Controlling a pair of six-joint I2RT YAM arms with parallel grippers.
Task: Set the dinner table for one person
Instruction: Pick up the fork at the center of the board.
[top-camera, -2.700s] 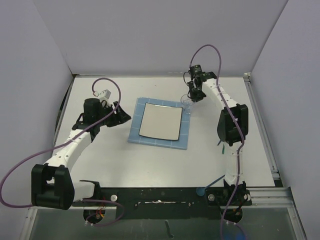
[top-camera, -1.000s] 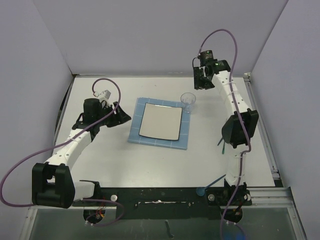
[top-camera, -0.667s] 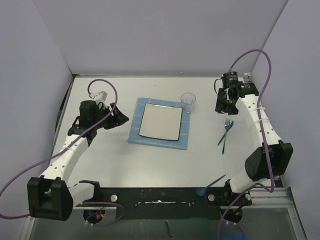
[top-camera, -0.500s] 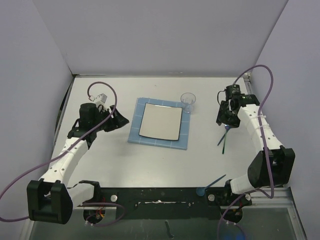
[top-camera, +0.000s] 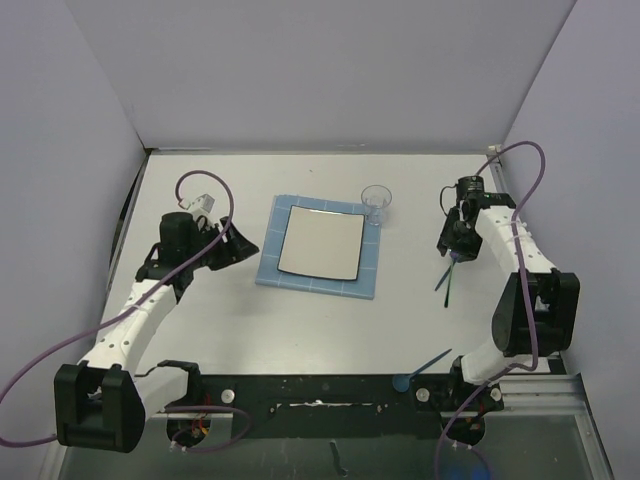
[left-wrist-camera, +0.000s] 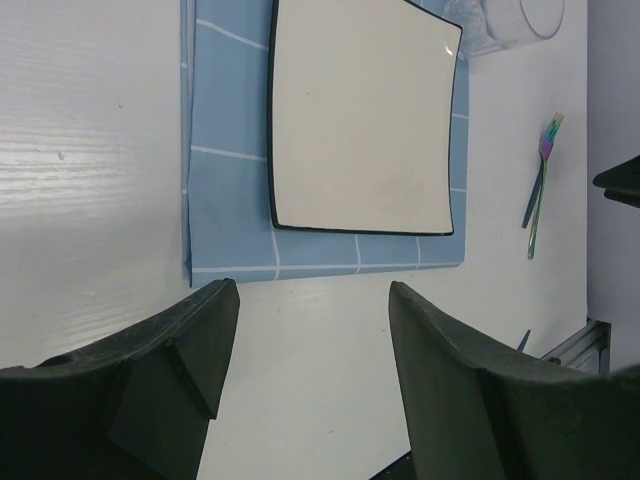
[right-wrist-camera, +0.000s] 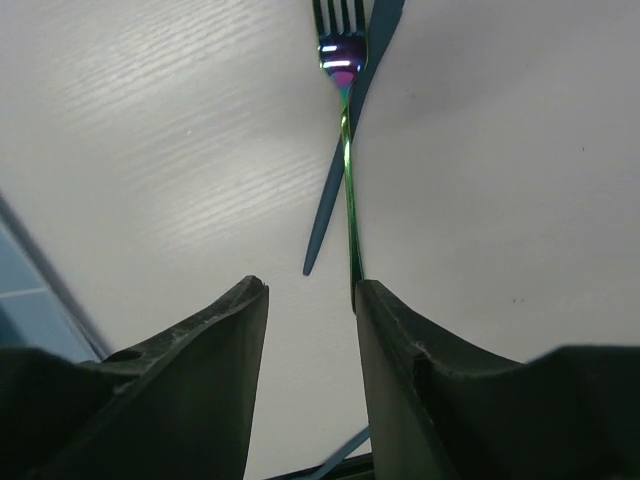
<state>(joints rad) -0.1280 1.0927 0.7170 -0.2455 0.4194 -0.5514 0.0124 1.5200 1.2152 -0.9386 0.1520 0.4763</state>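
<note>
The bench (top-camera: 200, 180) is the matte-white top that fills the space between the purple walls and carries everything.

Toward its left edge, the left gripper (top-camera: 238, 243) points at the placemat. Its jaws stand apart with nothing between them, and the left wrist view shows only bare bench in the gap (left-wrist-camera: 310, 310).

At the middle lies the blue grid placemat (top-camera: 270, 262). The square white plate (top-camera: 320, 243) with the dark rim covers most of it. At the placemat's far right corner stands a clear cup (top-camera: 376, 203). In the left wrist view the picture edge cuts the cup off, so only part of it shows (left-wrist-camera: 515, 20).

Toward the right edge, the right gripper (top-camera: 452, 250) hangs low over the far end of a fork (top-camera: 447, 283), hiding that end from above. In the right wrist view the jaws are apart (right-wrist-camera: 310, 290). The iridescent fork (right-wrist-camera: 345, 130) runs into the gap close against one finger, which hides the end of its handle. I cannot tell whether they touch. A slim blue piece (right-wrist-camera: 335, 190) crosses under the fork. It looks like a knife.

At the near edge, right of centre, a blue utensil (top-camera: 428, 364) lies with its round end over the dark rail.
</note>
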